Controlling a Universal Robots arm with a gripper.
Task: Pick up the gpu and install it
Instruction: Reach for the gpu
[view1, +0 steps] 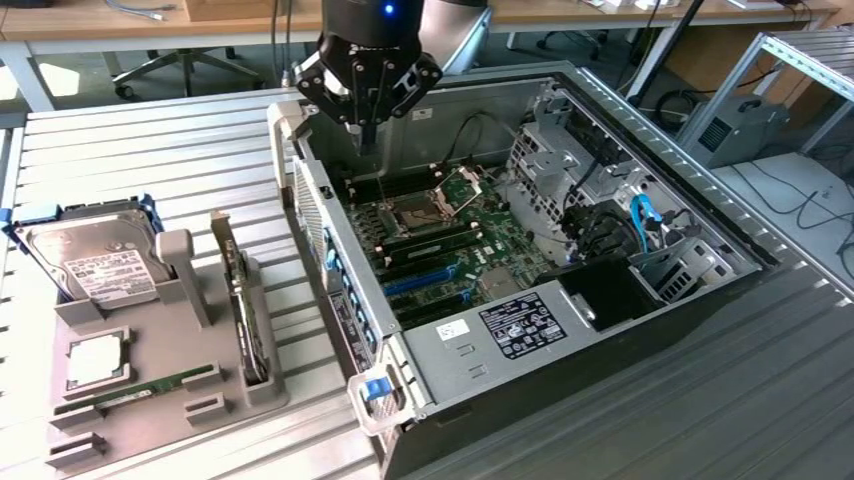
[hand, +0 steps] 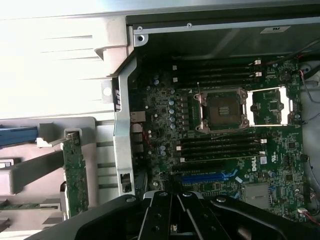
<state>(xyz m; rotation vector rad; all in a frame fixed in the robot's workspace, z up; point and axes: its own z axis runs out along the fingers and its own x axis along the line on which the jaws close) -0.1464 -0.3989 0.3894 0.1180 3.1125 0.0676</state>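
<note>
Lab, open computer case (view1: 627, 390), aluminium bench (view1: 160, 150) (office chair (view1: 174, 65) behind)

Black gripper (view1: 367, 138), blue wrist light (view1: 388, 10)

End effector (view1: 366, 138) black. Gpu (view1: 240, 300) dark, green on board face. Motherboard (view1: 447, 235) green, with blue slots (view1: 422, 281). Hard drive (view1: 94, 262) silver, white label. Holder (view1: 160, 390) plain grey. Counter (view1: 147, 150) pale grey, ribbed stripes. Cable (view1: 643, 225) bright blue.
</note>
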